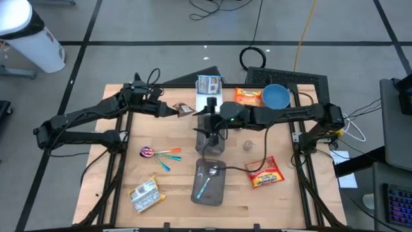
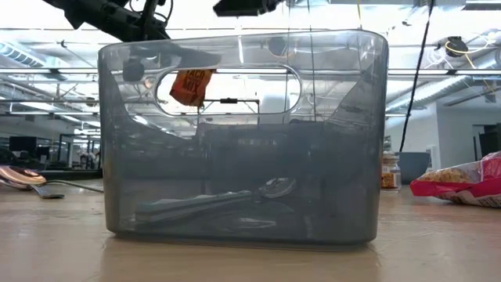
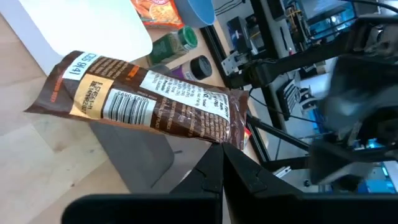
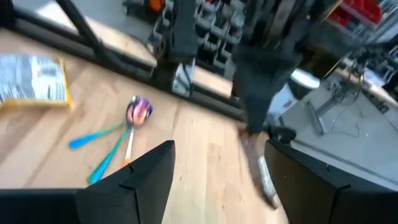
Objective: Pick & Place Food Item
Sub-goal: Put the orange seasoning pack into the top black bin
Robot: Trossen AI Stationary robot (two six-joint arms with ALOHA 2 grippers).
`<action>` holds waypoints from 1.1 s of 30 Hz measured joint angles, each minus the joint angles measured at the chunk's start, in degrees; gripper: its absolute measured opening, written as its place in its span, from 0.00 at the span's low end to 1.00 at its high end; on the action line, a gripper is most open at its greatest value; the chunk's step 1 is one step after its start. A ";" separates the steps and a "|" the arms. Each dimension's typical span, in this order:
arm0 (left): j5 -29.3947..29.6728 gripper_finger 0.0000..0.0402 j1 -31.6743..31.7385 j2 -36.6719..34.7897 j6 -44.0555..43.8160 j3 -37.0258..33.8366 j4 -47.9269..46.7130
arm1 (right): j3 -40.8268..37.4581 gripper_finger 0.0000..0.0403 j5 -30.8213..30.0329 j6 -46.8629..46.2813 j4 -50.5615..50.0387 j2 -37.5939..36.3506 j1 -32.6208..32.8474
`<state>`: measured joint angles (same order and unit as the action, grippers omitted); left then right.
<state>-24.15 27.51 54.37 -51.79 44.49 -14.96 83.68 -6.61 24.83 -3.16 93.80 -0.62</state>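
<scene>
- We saw a brown snack packet (image 3: pixel 155 102) with white print, a barcode and a tan label panel; it was long and flat, slightly crinkled, and held off the table by one crimped end.
- From above, the packet (image 1: pixel 183 109) hung over the rear middle of the wooden table (image 1: pixel 174 187), just beside the white card and near the dark grey bin (image 1: pixel 210 183).
- At table height, we saw its orange-brown end (image 2: pixel 192 84) through the bin's handle cutout, tilted and in the air.
- The bin lay in the middle of the table, translucent, with a spoon inside.
</scene>
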 joint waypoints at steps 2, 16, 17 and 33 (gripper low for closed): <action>-0.17 0.00 -0.29 0.00 -0.45 0.00 0.06 | 0.41 0.60 -1.59 0.17 2.03 1.63 0.00; -1.54 0.00 -0.29 0.00 -1.33 0.00 1.91 | 0.50 0.48 -5.61 4.16 7.70 6.45 -0.87; -1.56 0.00 -0.29 0.00 -1.31 0.00 1.76 | 0.48 0.47 -5.68 4.18 7.53 6.49 -0.92; -2.05 0.01 -0.29 0.00 -1.79 0.00 3.08 | 0.48 0.27 -8.34 4.41 7.59 6.45 -2.40</action>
<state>-26.21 27.22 54.37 -53.58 44.49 -11.88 84.16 -14.95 29.24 4.43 100.25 -3.03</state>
